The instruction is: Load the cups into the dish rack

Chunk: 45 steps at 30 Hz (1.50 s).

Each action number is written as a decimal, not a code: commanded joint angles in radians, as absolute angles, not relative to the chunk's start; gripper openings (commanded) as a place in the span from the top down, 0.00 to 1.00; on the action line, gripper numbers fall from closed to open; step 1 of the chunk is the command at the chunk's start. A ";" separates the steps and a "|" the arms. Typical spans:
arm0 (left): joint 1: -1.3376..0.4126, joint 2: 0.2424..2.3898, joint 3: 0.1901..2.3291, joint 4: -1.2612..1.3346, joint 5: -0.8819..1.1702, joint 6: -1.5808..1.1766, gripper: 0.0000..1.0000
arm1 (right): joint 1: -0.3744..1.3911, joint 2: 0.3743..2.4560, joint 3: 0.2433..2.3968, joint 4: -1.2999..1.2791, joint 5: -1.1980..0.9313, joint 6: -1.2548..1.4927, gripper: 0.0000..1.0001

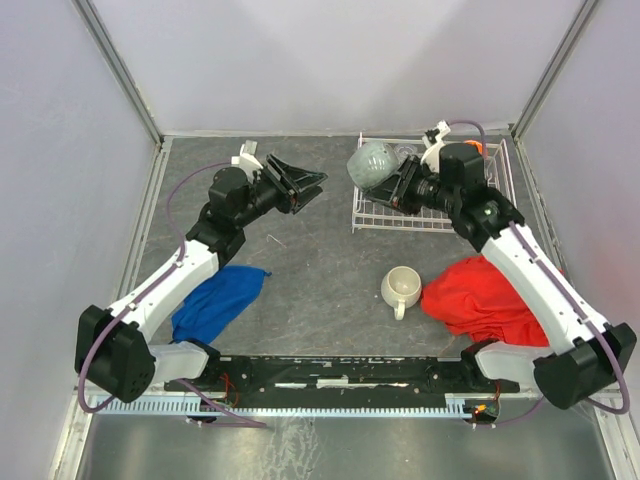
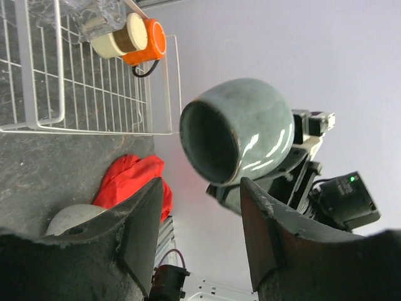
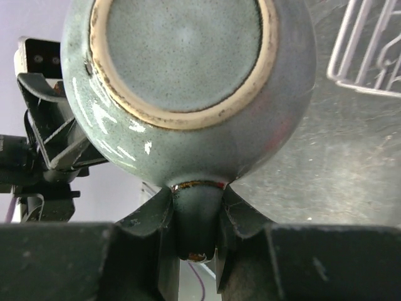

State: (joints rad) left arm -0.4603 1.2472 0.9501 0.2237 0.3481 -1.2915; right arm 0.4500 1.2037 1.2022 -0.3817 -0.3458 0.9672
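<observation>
My right gripper (image 1: 402, 186) is shut on the handle of the grey-green mug (image 1: 374, 163) and holds it in the air over the left end of the white wire dish rack (image 1: 400, 222). In the right wrist view the pads pinch the handle (image 3: 195, 219) and the mug's base (image 3: 182, 56) faces the camera. My left gripper (image 1: 306, 188) is open and empty, pointing at that mug (image 2: 241, 132). A cream-white mug (image 1: 401, 287) stands on the table. An orange mug (image 2: 135, 39) with a cream-and-tan cup beside it and a clear glass (image 2: 94, 15) lie in the rack (image 2: 94, 94).
A red cloth (image 1: 482, 300) lies right of the cream-white mug, and a blue cloth (image 1: 218, 300) lies at the left by my left arm. Walls close in the table on three sides.
</observation>
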 commanded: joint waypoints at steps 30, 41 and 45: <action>-0.268 1.178 0.886 0.084 0.446 -1.140 0.41 | 0.214 1.635 1.698 -0.834 -0.393 -0.439 0.99; -0.245 1.191 0.868 0.080 0.446 -1.136 0.42 | 0.153 1.677 1.596 -0.693 -0.528 -0.544 0.99; -0.244 1.199 0.865 0.081 0.445 -1.135 0.42 | 0.144 1.685 1.515 -0.562 -0.543 -0.559 0.99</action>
